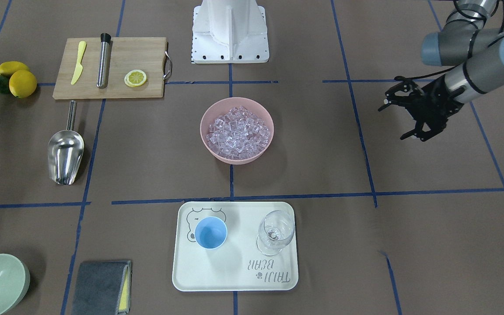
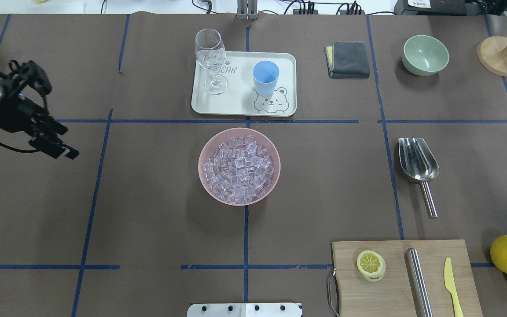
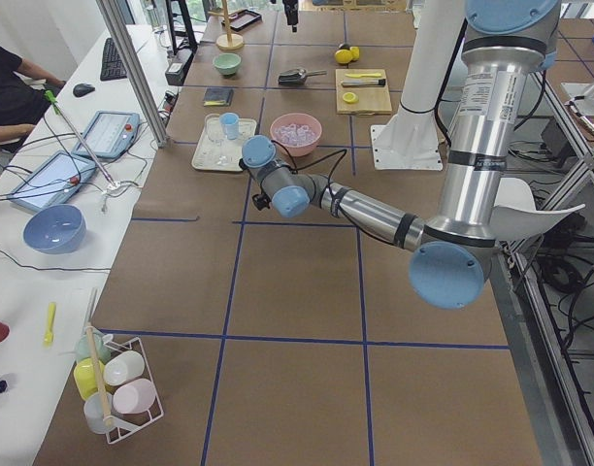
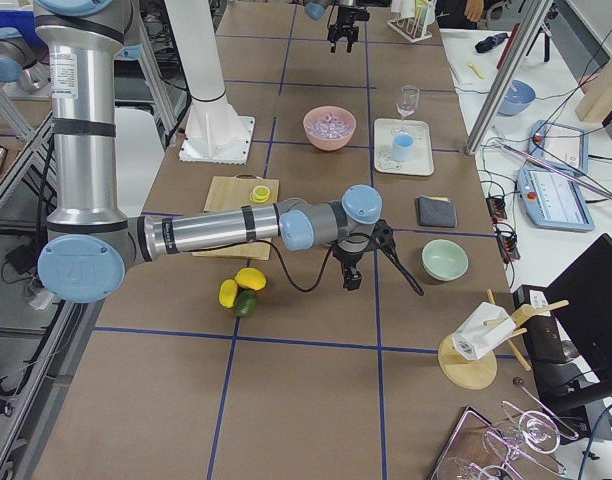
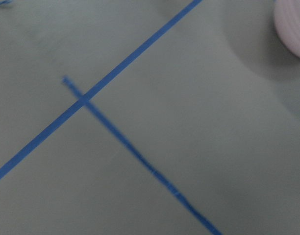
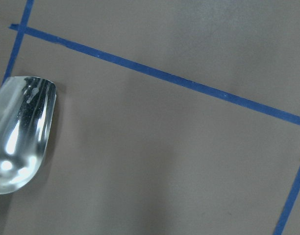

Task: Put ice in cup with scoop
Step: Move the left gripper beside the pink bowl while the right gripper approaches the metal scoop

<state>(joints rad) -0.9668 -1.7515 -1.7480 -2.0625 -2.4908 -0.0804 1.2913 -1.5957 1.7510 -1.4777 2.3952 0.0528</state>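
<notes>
While the ice [image 1: 238,131] fills the pink bowl [image 1: 234,160], the scoop [image 1: 65,153] lies well to the bowl's right and the cup [image 1: 210,232] stands just beyond the bowl. Spread and empty, the left gripper [image 1: 394,122] hangs far to the bowl's left. As for the right gripper [image 4: 351,272], it is open and empty too.

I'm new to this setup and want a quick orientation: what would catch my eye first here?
The pink bowl heaped with glittering ice sits in the middle of the table. The shiny steel scoop lies near the cutting board, and the light-blue cup stands on a white tray beside a wine glass.
</notes>
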